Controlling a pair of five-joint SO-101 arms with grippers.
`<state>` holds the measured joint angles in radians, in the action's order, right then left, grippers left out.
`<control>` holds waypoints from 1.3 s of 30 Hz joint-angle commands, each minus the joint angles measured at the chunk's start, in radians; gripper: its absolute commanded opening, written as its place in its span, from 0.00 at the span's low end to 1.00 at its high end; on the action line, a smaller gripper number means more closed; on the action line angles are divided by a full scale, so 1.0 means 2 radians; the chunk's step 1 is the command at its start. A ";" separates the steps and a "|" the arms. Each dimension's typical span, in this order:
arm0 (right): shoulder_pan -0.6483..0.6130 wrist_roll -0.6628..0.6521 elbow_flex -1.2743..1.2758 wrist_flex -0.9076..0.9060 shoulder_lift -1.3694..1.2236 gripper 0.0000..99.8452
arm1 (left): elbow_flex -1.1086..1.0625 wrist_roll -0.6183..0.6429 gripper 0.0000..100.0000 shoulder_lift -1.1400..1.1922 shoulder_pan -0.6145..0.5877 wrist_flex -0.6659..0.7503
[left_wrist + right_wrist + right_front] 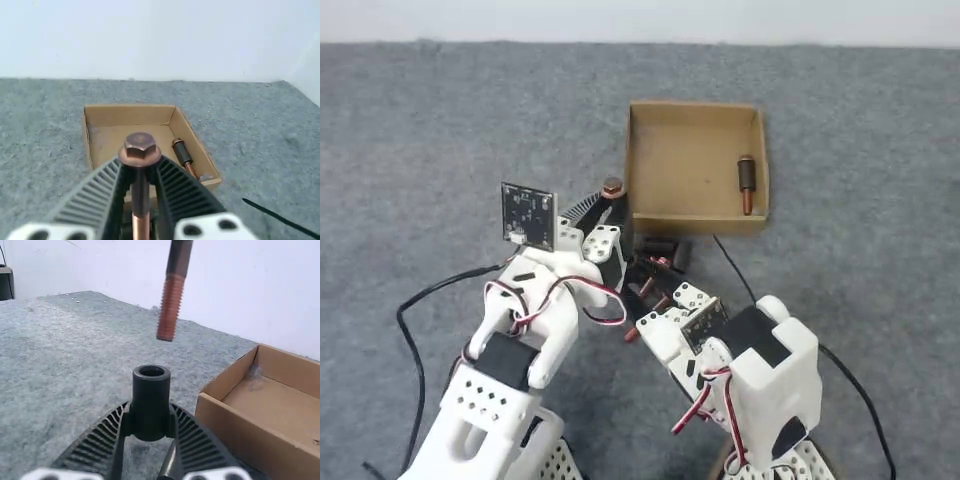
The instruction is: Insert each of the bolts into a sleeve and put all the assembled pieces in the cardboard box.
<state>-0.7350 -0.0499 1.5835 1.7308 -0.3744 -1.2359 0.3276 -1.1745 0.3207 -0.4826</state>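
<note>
Right gripper [150, 414] tight on sleeve [151, 385]; left gripper [139, 169] tight on bolt [139, 148], clear gap between

Soft, even light covers the grey carpet [430, 140], bright and without glare. Only faint shade lies along the inner walls of the box [680, 170]. The bolt [139, 147] head carries a dull sheen.

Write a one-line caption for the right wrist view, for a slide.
Right pincer holds a sleeve upright; a bolt hangs above it, the box beside.

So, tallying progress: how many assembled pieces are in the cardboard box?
1. The assembled piece lies in the cardboard box beside its right wall; none looks hidden.
</note>
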 commanded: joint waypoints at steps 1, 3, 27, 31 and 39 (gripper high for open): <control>-0.003 -0.005 0.012 0.007 0.010 0.01 | -0.002 -0.005 0.01 -0.021 0.002 0.015; -0.003 -0.005 0.012 0.008 0.010 0.01 | -0.015 -0.005 0.01 -0.022 0.002 0.015; -0.003 -0.006 0.012 0.007 0.010 0.01 | -0.084 0.021 0.01 -0.172 0.014 -0.035; -0.003 -0.006 0.012 0.007 0.010 0.01 | -0.092 0.021 0.01 -0.171 -0.001 -0.002; -0.003 -0.007 0.012 0.007 0.010 0.01 | -0.115 0.021 0.01 -0.170 -0.012 0.048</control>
<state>-0.7350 -0.0499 1.5835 1.7308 -0.3759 -1.4784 0.3613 -1.4876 0.2977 -0.4304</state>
